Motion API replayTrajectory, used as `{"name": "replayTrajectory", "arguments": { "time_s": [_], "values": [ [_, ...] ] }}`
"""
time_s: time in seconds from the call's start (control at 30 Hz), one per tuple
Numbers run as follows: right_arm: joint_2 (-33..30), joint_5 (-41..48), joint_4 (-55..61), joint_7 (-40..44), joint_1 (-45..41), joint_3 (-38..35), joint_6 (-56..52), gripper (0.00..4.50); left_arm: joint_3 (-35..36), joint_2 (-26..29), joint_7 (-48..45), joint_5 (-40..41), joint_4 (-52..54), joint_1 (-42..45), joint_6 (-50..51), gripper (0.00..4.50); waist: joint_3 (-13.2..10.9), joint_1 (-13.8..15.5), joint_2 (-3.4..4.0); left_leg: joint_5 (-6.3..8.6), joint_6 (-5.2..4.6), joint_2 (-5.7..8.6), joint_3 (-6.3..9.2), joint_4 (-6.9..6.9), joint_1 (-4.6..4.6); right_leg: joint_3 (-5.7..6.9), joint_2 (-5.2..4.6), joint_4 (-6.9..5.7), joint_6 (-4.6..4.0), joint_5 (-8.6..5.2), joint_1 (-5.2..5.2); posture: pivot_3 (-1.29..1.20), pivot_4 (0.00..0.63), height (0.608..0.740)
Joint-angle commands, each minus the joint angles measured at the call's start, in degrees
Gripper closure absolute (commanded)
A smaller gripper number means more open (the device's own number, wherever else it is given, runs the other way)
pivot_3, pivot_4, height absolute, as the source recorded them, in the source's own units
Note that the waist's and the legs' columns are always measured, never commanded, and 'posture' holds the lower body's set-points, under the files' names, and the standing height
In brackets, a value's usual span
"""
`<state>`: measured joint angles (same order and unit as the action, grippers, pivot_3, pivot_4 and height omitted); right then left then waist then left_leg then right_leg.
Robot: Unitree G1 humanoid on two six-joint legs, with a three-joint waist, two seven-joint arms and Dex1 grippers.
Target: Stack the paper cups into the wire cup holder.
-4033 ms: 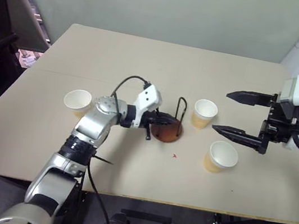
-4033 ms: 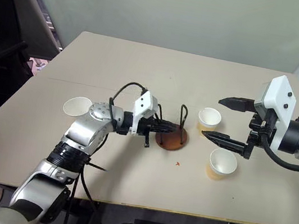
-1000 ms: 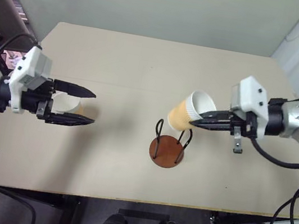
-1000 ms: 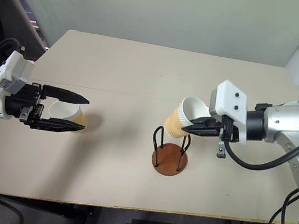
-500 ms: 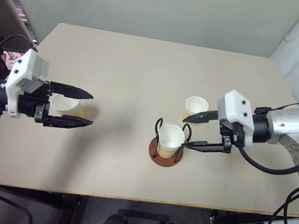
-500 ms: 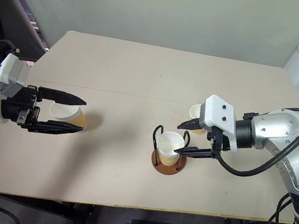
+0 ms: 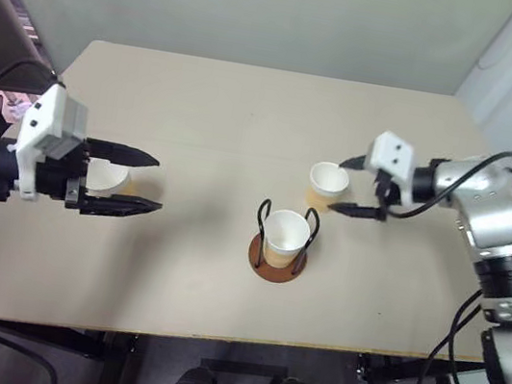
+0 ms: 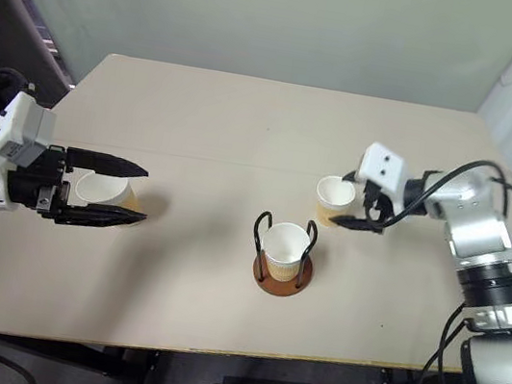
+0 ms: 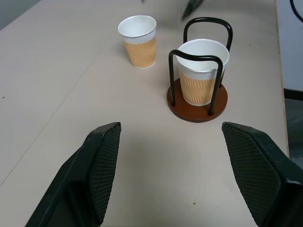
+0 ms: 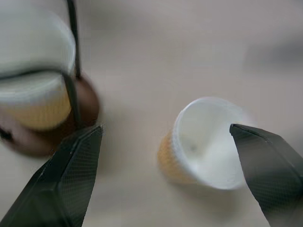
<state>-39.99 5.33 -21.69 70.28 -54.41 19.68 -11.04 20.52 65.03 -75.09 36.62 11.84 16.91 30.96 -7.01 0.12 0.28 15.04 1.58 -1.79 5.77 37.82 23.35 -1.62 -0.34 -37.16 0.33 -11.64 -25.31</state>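
The wire cup holder [image 7: 274,262] stands mid-table with one paper cup [image 7: 286,233] upright between its black loops. A second paper cup [image 7: 327,181] stands just behind and to the right of it. My right gripper [image 7: 338,184] is open, one finger on each side of that cup, and the right wrist view shows the cup [image 10: 208,142] just ahead between them. The third paper cup [image 7: 105,176] stands at the table's left. My left gripper [image 7: 157,182] hangs open above it, holding nothing, and its wrist view looks toward the holder [image 9: 197,101].
The tan table [image 7: 219,118] has bare room at the back and along the front edge. A grey wall runs behind it. A dark chair [image 8: 8,36] stands off the left rear corner.
My right gripper let go of the cup, which now stands upright in the holder. It opened and moved back and right to the second cup. The left gripper rose and moved left.
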Motion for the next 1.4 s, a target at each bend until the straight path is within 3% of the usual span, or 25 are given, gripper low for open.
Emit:
{"name": "replayTrajectory", "arguments": {
  "time_s": [0.03,0.37,0.6,0.8,1.03,1.17,1.4],
  "values": [
    [1.3,-2.2,-3.5,0.7,-2.6,-0.5,3.5,0.05,2.9,0.2,1.2,1.4,3.0,-1.2,0.9,0.83,0.0,0.1,0.0,-0.03,0.06,0.0,0.0,0.01,0.05,0.0,0.0,0.01,0.0,0.0,-0.04,0.0,0.15,0.74],
    [7.3,-8.6,-17.5,-0.6,-5.2,-0.2,10.7,0.05,5.9,0.6,2.8,3.1,7.3,-5.0,3.2,0.83,0.0,0.2,-0.01,-0.1,0.22,-0.01,0.0,0.04,0.1,0.01,-0.01,0.08,-0.01,0.01,-0.06,0.0,0.15,0.74],
    [8.5,-9.1,-19.7,-0.3,-5.6,-2.2,12.7,2.37,6.7,1.0,3.0,3.0,7.5,-5.6,3.2,0.83,0.0,0.2,-0.01,0.01,0.29,-0.01,0.0,0.03,0.09,0.01,-0.01,0.05,-0.1,0.07,-0.06,0.0,0.15,0.74],
    [6.0,-2.7,-8.1,3.6,-5.9,-7.6,6.4,4.47,5.0,1.6,2.3,2.2,5.0,-3.4,1.7,0.83,0.0,0.2,0.01,-0.01,0.35,-0.01,0.0,0.0,0.09,0.01,0.0,0.05,-0.13,0.1,-0.08,0.0,0.15,0.74],
    [-0.5,6.1,11.9,7.7,-6.3,-13.4,-7.5,4.47,1.2,1.2,1.4,1.1,2.2,0.3,-0.5,0.83,0.0,0.3,0.0,-0.07,0.45,-0.01,0.01,-0.03,0.11,0.03,0.0,0.13,-0.14,0.09,-0.06,0.0,0.15,0.74],
    [-5.2,15.5,25.0,13.3,-8.7,-14.6,-19.3,4.47,-0.7,1.4,0.6,0.9,1.0,2.1,-1.2,0.83,0.0,0.2,0.02,-0.18,0.63,-0.01,0.01,-0.07,0.12,0.02,0.03,0.15,-0.16,0.07,-0.09,0.0,0.15,0.74],
    [-6.0,15.9,37.9,12.8,-5.0,-9.4,-19.6,4.47,-3.7,2.0,-1.0,-2.2,-0.4,1.7,-3.0,0.83,0.0,-0.1,-0.02,-0.26,0.65,-0.05,0.07,-0.26,-0.09,-0.02,0.15,0.09,-0.32,-0.02,-0.04,0.0,0.15,0.74]
  ]
}}
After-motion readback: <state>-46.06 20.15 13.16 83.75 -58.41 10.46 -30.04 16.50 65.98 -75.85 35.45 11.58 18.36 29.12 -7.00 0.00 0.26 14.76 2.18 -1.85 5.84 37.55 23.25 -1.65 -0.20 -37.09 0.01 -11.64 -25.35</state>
